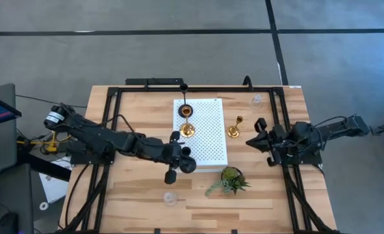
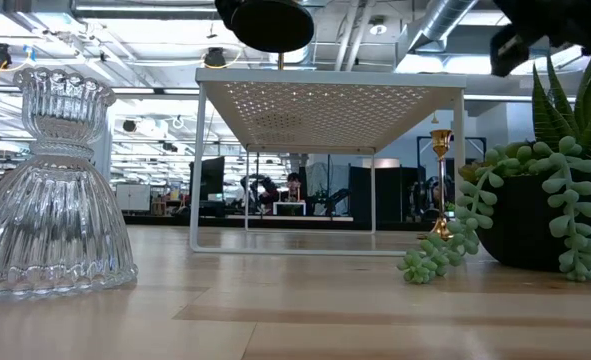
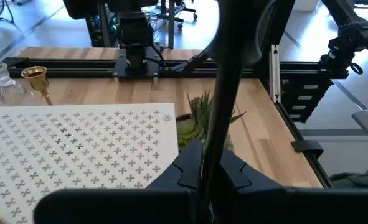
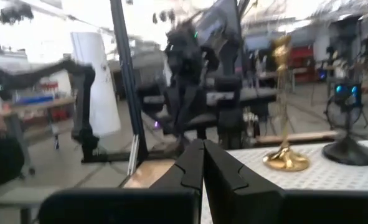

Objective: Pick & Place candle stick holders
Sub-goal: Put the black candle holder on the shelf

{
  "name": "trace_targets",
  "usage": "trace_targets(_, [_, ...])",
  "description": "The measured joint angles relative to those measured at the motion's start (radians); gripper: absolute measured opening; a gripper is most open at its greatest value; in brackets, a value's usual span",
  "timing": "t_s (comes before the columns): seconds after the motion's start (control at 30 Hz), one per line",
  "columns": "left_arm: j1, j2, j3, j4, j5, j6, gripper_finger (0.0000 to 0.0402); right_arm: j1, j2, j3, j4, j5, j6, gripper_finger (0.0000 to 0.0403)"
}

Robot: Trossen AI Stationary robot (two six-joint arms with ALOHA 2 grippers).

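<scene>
If the white perforated board (image 1: 208, 140) is the place meant for them, the job looks about half done. Nearest the table's front edge, a clear ribbed glass candle stick holder (image 1: 170, 197) stands alone on the bare wood of the table (image 1: 114, 208), untouched. A little further in is the small green trailing plant (image 1: 230, 179), which is no part of the work.

Just beyond it, at the board's near edge, the left gripper (image 1: 179, 162) has its jaws pinched on the thin stem of a black candle stick holder (image 3: 224, 93), carried clear of the surface and not yet set down.

On the board itself a shiny gold candle stick holder (image 1: 188, 129) and a second, tall black candle stick holder (image 1: 186, 110) stand upright, close together.

Beside the board on the wood is the other gold holder (image 1: 234, 130). Near it the right gripper (image 1: 253, 141) is moving, jaws pressed together on nothing. Farthest off, by the rear right corner, sits the second clear glass holder (image 1: 256, 100).

By my reckoning two are placed, one is in transit and three remain.
</scene>
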Motion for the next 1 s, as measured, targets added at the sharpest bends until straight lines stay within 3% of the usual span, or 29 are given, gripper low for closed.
trace_targets(0.47, [0.0,0.0,0.0,-0.003,0.0,0.0,0.0009,0.035,0.537,0.273,0.064,0.002,-0.177,0.0])
trace_targets(0.6, [0.0,0.0,0.0,-0.008,0.0,0.0,0.0009,0.034,0.63,0.325,0.067,0.002,-0.235,0.0])
trace_targets(1.0, [0.0,-0.001,0.0,-0.01,0.0,0.0,0.0009,-0.006,0.839,0.501,0.124,0.003,-0.197,0.001])
